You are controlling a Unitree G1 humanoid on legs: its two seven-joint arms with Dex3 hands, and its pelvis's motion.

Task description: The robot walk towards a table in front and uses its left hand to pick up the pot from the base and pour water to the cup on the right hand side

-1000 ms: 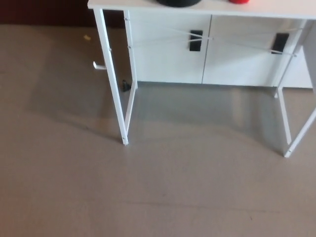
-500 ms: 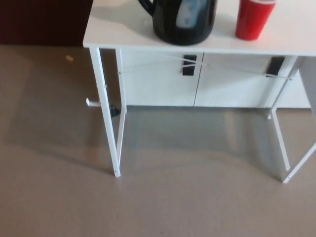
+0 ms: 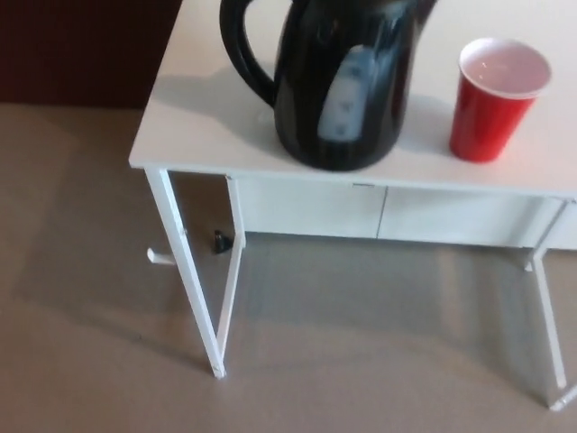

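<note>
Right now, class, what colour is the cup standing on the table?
Red outside, white inside; the cup shows clearly in the head view.

Black pot (image 3: 338, 86) & red cup (image 3: 493, 97) upright on white table (image 3: 194, 117), cup to right.

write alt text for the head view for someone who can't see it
A black pot stands on a white table, handle toward picture left, with an upright red cup apart to its right. Grey floor shows below; neither robot hand is in view.
</note>
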